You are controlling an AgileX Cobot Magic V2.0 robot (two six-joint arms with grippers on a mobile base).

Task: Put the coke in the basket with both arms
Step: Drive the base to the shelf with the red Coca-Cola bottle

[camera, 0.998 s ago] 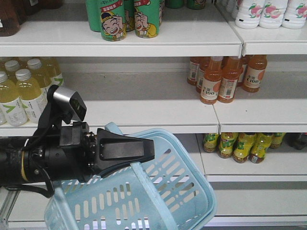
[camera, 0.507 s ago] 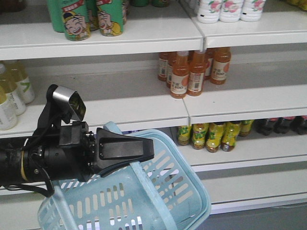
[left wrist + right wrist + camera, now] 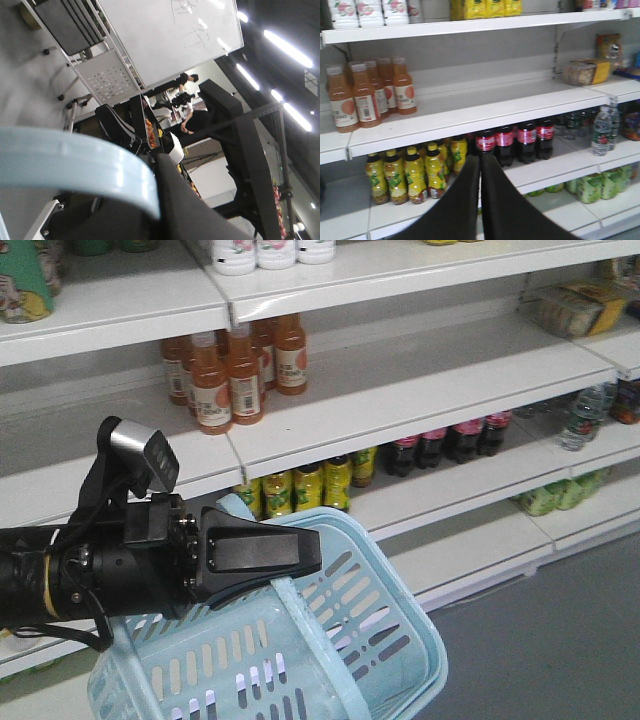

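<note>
Shelves point(image 3: 400, 405) have slid left over 1 s, so we're travelling right: left gripper point(image 3: 305, 552) jaws clamped on basket point(image 3: 400, 640), right gripper point(image 3: 480, 167) jaws closed empty, coke sighted, the dark bottles with red labels.

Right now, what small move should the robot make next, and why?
Probably move further along the shelves towards the coke: it shows on the lower shelf, the dark cola bottles with red labels. The left gripper has its jaws on the basket handle; the right gripper, jaws shut, is empty and free to pick.
</note>
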